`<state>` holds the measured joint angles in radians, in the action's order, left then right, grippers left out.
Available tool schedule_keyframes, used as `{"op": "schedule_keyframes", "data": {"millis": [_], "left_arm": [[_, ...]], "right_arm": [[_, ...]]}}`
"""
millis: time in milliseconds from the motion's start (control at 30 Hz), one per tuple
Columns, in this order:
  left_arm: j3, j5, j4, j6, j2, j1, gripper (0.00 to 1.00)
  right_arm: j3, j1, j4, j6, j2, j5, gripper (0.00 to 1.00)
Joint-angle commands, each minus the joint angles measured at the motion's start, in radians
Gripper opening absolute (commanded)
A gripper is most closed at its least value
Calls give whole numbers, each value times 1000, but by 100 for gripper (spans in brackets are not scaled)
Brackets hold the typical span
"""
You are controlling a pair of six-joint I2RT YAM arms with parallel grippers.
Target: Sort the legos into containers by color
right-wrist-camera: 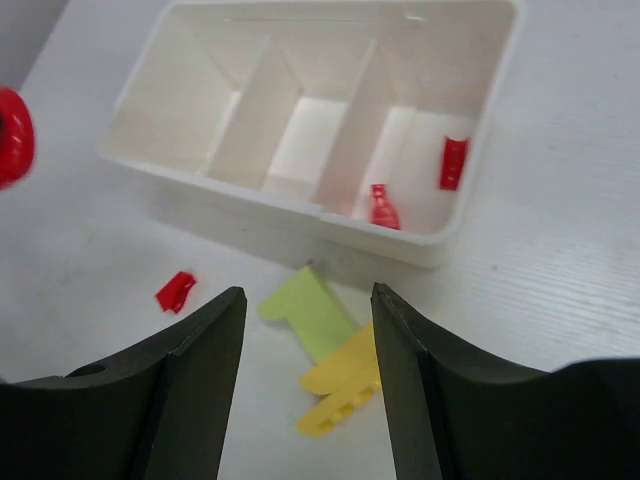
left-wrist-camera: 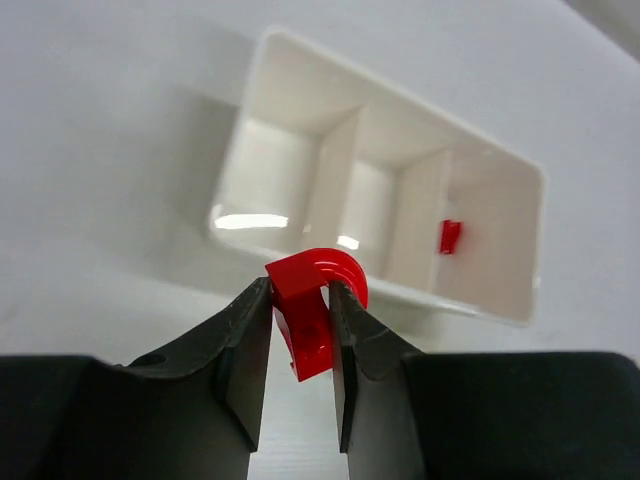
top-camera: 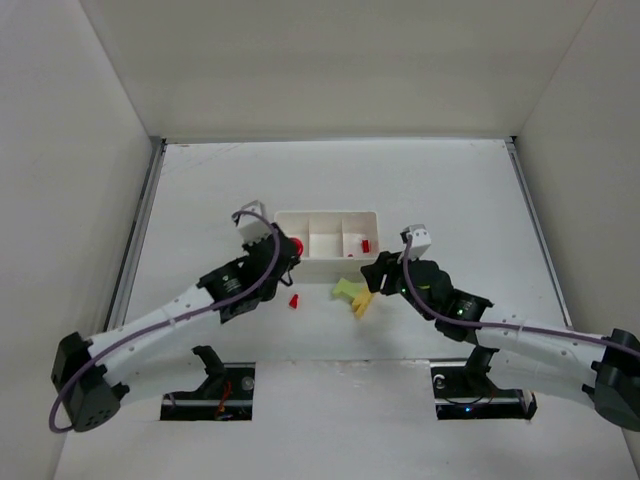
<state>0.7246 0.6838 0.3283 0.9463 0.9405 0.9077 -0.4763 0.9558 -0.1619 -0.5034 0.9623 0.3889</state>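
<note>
now the left gripper (left-wrist-camera: pixel 300 300) is clamped on a red arched brick (left-wrist-camera: pixel 310 300), its two fingers pressed against the brick's sides with the arch poking up above the tips; in the top view this gripper (top-camera: pixel 290 247) sits just beside the left end of the white tray (top-camera: pixel 328 212), and from the left wrist the held brick shows in front of the tray's near wall (left-wrist-camera: pixel 240 225); the tray rests on the white table (top-camera: pixel 450 190) with its three compartments in a row; in the right compartment lie two small red bricks (right-wrist-camera: pixel 453 163) (right-wrist-camera: pixel 384 207), one by the end wall, the other close to the near wall; the right gripper (right-wrist-camera: pixel 305 300) has its jaws wide apart and grips nothing; it hangs over the table just in front of the tray's right end (top-camera: pixel 372 275); between its fingers, on the table, lies the light green brick (right-wrist-camera: pixel 310 312), and a yellow piece (right-wrist-camera: pixel 340 385) rests against its near end, though whether that is one brick or two i cannot tell; a loose red brick (right-wrist-camera: pixel 176 290) lies on the table to the left of the green one, in front of the tray and apart from both grippers (top-camera: pixel 294 300)
</note>
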Motion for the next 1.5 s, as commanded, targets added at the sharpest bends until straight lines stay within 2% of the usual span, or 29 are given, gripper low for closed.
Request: {"op": "schedule_keyframes", "data": {"millis": [0, 200, 467, 500, 633, 733, 833, 900, 967, 1033, 1100, 1233, 1300, 1467], "left_arm": [[134, -81, -230, -188, 162, -6, 15], [355, -237, -383, -270, 513, -45, 15], [541, -306, -411, -300, 767, -40, 18], [553, -309, -410, -300, 787, -37, 21], [569, -314, -396, -294, 811, -34, 46], [523, -299, -426, -293, 724, -45, 53], [458, -282, -465, -305, 588, -53, 53], [392, -259, -488, -314, 473, -60, 53], [308, -218, -492, -316, 350, -71, 53], [209, -173, -473, -307, 220, -88, 52], [115, -136, -422, -291, 100, -111, 52], [-52, -89, -267, -242, -104, -164, 52], [-126, -78, -189, -204, -192, -192, 52], [-255, -63, -16, -117, -370, -252, 52]], "right_arm": [[18, -25, 31, -52, -45, 80, 60], [53, -30, 64, -92, -112, 96, 60], [77, -30, 120, -106, -194, 102, 61], [80, -30, 127, -106, -204, 103, 61], [85, -29, 131, -103, -244, 91, 67], [64, -19, 124, -93, -218, 79, 68], [16, 34, 96, -72, -124, 44, 65], [-28, 80, 62, -52, -39, 30, 54], [-96, 143, 30, -38, 83, 25, 36], [-166, 192, 13, -34, 204, 27, 33], [-234, 238, -7, -32, 327, 30, 37], [-338, 280, -53, -73, 556, 50, 64], [-387, 280, -54, -80, 646, 53, 69], [-488, 280, -48, -83, 806, 62, 70]]}}
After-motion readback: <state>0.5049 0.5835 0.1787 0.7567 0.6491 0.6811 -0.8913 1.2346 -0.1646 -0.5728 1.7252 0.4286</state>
